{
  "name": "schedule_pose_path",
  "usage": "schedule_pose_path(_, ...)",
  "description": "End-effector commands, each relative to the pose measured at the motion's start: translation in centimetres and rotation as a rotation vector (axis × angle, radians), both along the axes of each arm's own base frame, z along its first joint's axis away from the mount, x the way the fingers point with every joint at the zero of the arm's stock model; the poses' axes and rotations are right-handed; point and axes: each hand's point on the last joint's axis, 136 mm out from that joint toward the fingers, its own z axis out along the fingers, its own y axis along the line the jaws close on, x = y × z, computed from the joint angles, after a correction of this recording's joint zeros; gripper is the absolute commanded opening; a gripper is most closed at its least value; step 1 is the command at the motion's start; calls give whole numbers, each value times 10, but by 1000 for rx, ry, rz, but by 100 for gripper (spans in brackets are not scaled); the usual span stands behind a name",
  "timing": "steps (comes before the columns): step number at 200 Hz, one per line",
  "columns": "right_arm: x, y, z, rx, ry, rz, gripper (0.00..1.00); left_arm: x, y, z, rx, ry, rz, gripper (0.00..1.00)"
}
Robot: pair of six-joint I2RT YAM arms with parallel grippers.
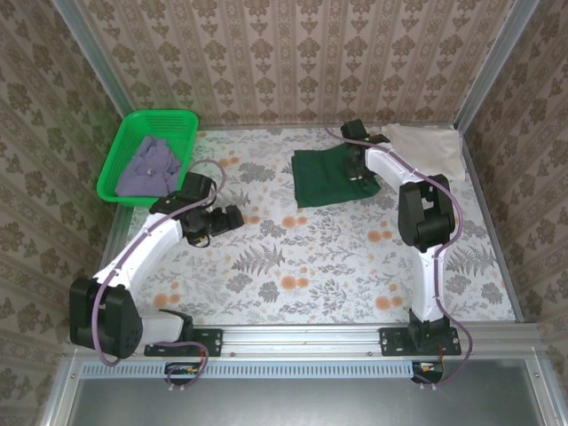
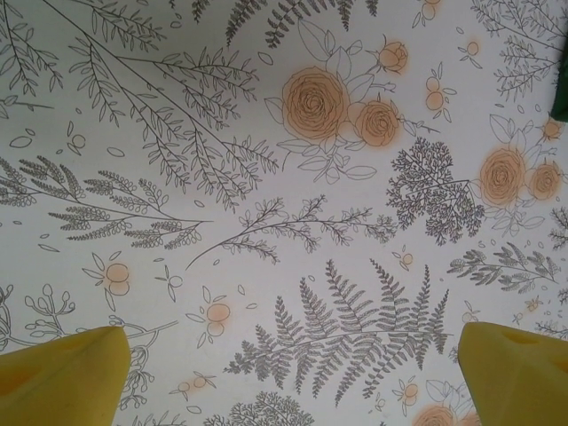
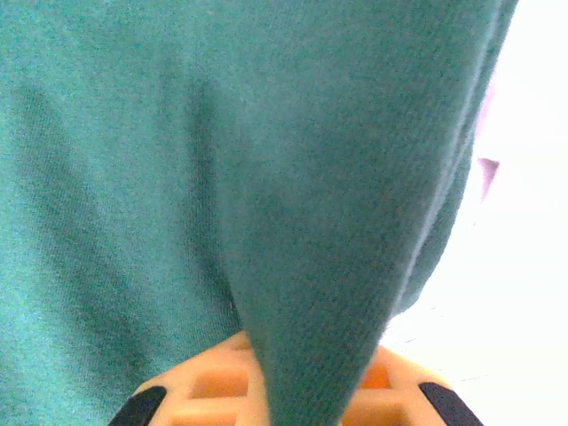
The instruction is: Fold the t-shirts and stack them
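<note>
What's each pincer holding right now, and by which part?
Right pincer grips the green shirt by a bunched fold near its right edge. Left pincer is open over the table, holding nothing.

Left gripper (image 2: 291,377) jaws wide apart, blunt yellow fingertips (image 2: 67,377) low on both sides. Underneath: white tabletop with orange-rose and grey fern print (image 2: 266,177). Sliver of dark green cloth (image 2: 561,96) far right.

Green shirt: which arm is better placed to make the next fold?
Right. The right gripper has the green shirt pinched between its jaws, while the left gripper hangs open over the table, apart from any shirt.
</note>
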Motion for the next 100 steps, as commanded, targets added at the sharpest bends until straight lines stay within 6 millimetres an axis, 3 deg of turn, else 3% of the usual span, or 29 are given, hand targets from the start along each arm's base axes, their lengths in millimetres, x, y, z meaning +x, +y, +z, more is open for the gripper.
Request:
schedule_pose_path(1, 10, -39, 33, -126, -47, 7, 0, -16, 2, -1, -14, 40, 6, 96)
schedule_pose_path(44, 28, -76, 79, -140, -177, -24, 0, -25, 5, -2, 4, 73, -13, 96)
schedule_pose_path(100, 57, -76, 120, -182, -284, 73, 0, -27, 19, 6, 44, 80, -12, 97)
